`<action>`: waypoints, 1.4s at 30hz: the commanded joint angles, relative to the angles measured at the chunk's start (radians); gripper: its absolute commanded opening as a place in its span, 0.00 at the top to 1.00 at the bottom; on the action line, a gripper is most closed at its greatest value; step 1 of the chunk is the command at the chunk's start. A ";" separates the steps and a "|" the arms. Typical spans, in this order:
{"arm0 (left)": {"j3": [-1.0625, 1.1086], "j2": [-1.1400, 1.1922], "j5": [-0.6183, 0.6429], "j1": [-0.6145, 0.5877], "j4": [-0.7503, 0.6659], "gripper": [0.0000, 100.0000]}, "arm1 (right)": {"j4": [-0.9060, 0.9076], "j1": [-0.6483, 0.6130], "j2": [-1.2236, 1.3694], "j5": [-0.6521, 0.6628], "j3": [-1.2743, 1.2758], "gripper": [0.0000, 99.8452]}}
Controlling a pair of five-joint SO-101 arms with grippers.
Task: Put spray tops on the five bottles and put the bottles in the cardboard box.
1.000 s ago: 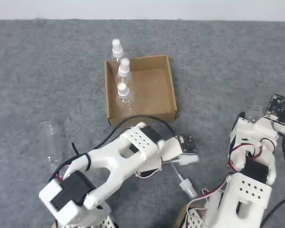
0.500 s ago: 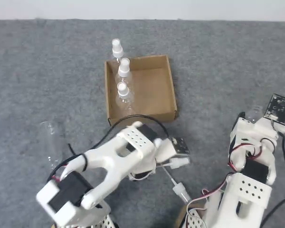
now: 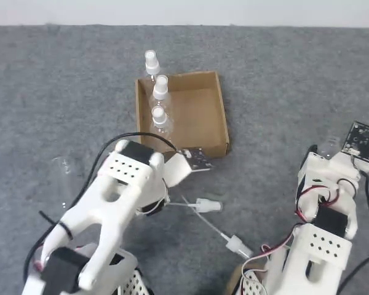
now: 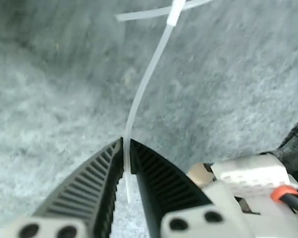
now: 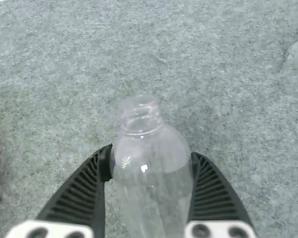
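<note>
Spray-top tube (image 4: 141, 89) tight inside the closed left claw (image 4: 125, 145).

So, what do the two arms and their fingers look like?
Both are white plastic with black motor blocks and plates of round holes. A black cable loops over the left arm; red, black and white wires run on the right arm. Fingers are black and ribbed.

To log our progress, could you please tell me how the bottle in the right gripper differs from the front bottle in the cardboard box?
The bottle held by the right gripper has a bare, open neck; the front bottle carries a white spray top. The held bottle sits clamped outside the cardboard box; the front bottle stands free inside it. Both are clear plastic.
</note>
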 commanded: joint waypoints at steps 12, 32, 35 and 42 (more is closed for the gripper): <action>-0.007 -0.230 -0.009 -0.054 0.038 0.86 | -0.024 0.010 -0.036 -0.009 -0.014 0.94; -0.005 -0.247 0.170 0.278 -0.140 0.86 | -0.022 0.015 -0.036 -0.009 -0.014 0.94; -0.004 -0.245 0.173 0.293 -0.178 0.86 | -0.021 0.015 -0.036 -0.009 -0.014 0.94; 0.036 -0.245 0.175 0.345 -0.255 0.86 | -0.021 0.015 -0.036 -0.008 -0.014 0.94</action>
